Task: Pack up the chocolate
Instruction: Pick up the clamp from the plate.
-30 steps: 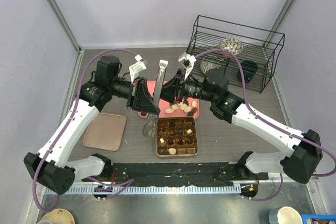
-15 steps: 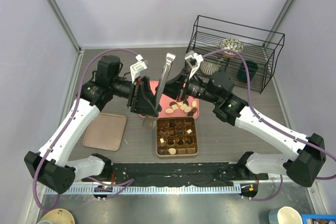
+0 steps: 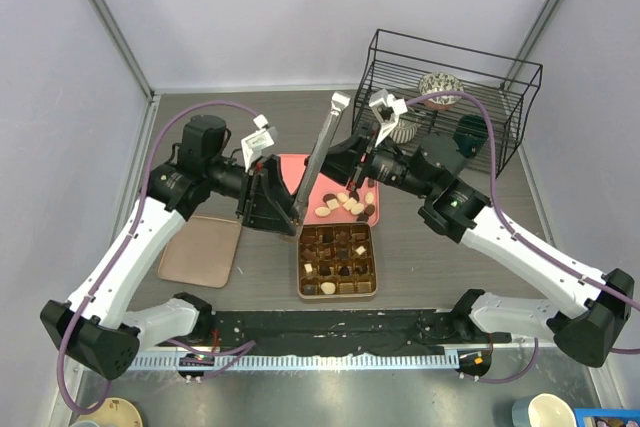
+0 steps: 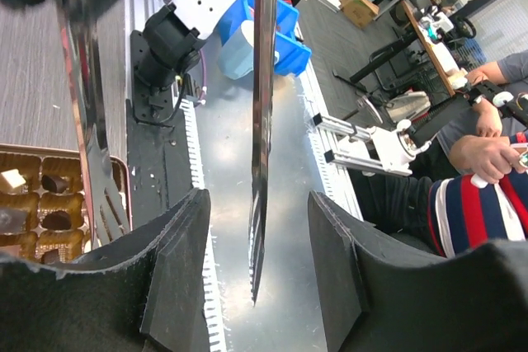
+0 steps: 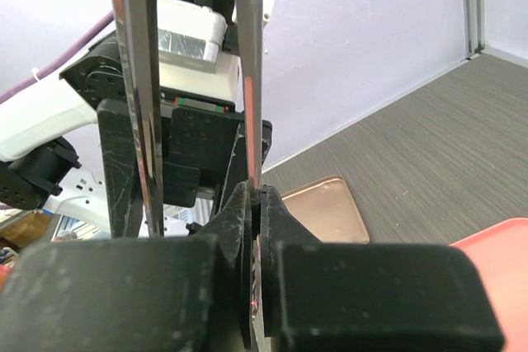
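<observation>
1. From above, I see loose chocolate (image 3: pixel 345 207) on the pink tray (image 3: pixel 288 163), with more inside the gridded box (image 3: pixel 338 295).
2. Left wrist: my left claw (image 4: pixel 257 261) is released, its fingers flanking the steel tongs (image 4: pixel 262 105).
3. Right wrist: my right claw (image 5: pixel 257 199) is clenched on one tong arm.

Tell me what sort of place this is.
Probably a robotics lab: a white-walled test table with a left arm and right arm bolted on, blue storage bins and a person beyond it.
</observation>
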`<action>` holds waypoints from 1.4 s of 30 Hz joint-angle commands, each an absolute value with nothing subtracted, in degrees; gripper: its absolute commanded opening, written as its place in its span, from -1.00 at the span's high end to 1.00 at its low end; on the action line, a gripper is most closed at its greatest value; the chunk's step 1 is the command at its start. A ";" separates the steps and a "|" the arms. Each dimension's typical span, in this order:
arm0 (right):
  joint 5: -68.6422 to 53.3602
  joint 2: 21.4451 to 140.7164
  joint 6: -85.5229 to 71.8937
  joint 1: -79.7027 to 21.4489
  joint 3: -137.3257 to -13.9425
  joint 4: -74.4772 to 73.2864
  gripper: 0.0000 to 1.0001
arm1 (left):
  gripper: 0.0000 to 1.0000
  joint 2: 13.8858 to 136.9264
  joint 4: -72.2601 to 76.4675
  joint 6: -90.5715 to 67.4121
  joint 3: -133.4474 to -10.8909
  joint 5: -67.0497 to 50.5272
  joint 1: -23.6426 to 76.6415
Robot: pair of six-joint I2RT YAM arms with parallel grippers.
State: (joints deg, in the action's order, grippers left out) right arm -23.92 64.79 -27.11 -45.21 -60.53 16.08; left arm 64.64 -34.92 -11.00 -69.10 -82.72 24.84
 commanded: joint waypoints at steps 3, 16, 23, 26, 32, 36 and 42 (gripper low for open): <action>-22.85 61.44 -25.58 -44.82 -64.77 14.86 0.99 | -0.07 63.54 -46.91 1.82 -70.83 -79.56 25.05; -23.21 61.79 -26.98 -44.83 -62.14 15.65 0.98 | 1.00 64.34 -54.15 10.47 -74.45 -78.40 24.96; -22.06 57.41 -21.98 -44.56 -60.21 5.55 -0.18 | 1.00 63.11 -53.61 9.05 -73.83 -78.84 25.05; -21.18 54.51 -19.60 -43.86 -60.03 1.41 -0.65 | 0.99 63.02 -53.44 8.96 -73.48 -78.84 24.96; -28.20 53.26 -16.52 -42.80 -61.87 -3.60 -0.99 | 0.99 63.11 -53.00 8.52 -73.30 -79.36 24.96; -33.39 57.55 -17.05 -42.37 -65.90 -3.25 -0.99 | 1.00 62.75 -53.00 8.88 -72.42 -79.01 24.96; -40.24 63.71 -18.81 -41.40 -72.32 -1.85 -0.99 | 0.99 62.49 -58.16 15.02 -72.77 -75.95 24.96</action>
State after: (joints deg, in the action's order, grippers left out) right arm -33.43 61.25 -18.00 -42.11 -66.92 -3.49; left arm 63.96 -55.22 10.04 -72.20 -77.14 24.91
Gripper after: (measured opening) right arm 0.995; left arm 0.017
